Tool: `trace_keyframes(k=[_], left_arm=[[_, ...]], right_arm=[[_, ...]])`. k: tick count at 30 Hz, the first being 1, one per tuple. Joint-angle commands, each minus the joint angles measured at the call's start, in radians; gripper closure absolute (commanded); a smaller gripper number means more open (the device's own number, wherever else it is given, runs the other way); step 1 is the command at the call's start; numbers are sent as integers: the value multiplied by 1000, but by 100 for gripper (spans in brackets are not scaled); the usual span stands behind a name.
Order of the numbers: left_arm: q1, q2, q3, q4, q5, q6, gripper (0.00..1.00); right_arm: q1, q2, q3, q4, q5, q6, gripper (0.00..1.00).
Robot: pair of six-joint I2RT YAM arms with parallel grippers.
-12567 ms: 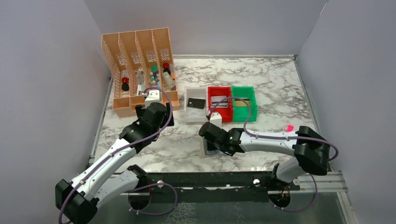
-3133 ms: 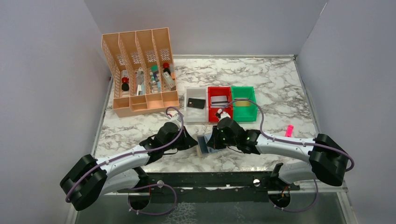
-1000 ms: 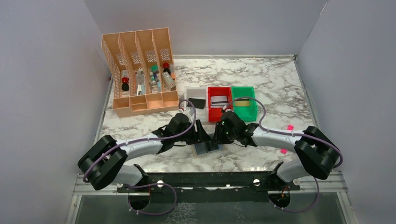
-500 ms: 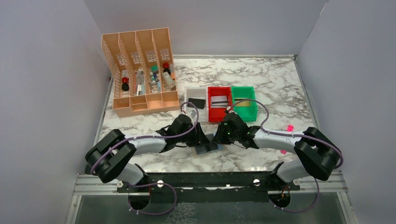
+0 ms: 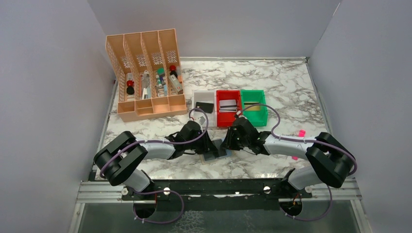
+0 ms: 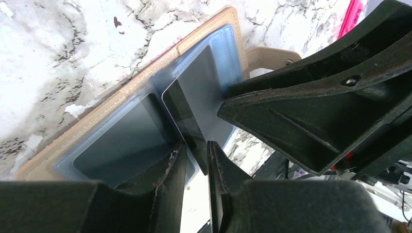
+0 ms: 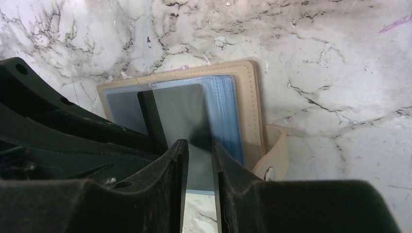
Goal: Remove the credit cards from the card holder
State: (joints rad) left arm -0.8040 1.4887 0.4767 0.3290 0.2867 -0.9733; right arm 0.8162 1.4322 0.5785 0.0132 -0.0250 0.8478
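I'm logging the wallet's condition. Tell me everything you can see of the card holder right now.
The card holder lies open and flat on the marble table. It has a tan stitched border, a side strap with a snap, and blue-grey clear sleeves. A dark grey card shows in a sleeve. The left gripper and right gripper each straddle a sleeve edge with nearly closed fingers; whether they grip is unclear.

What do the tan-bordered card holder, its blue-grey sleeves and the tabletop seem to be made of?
Flat tan-bordered card holder: leather or faux leather, matte; stitching runs along its edge. Blue-grey sleeves: probably soft translucent plastic, slightly glossy; thin layered edges show. White grey-veined tabletop: marble look, smooth; possibly printed laminate, real stone not ruled out.
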Motion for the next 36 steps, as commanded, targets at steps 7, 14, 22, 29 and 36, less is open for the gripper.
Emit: trace_keyframes(k=[7,14,22,29,36], left_arm=[[-12,-22,-46,45,-60,-29,86],[-11,-12,-40,48,-48,-20,100],[-12,-17,-26,49,-48,-19,91],[-12,20,-3,63,-26,-23,80],[-12,16,-11,67,-36,-27,85]], right_arm=[[1,32,-28,-125,44,-3,70],[1,25,-31,-127,48,-3,70],[1,24,-28,-121,37,-14,70],[1,32,-24,-119,37,-17,71],[1,31,-22,-125,45,-12,71]])
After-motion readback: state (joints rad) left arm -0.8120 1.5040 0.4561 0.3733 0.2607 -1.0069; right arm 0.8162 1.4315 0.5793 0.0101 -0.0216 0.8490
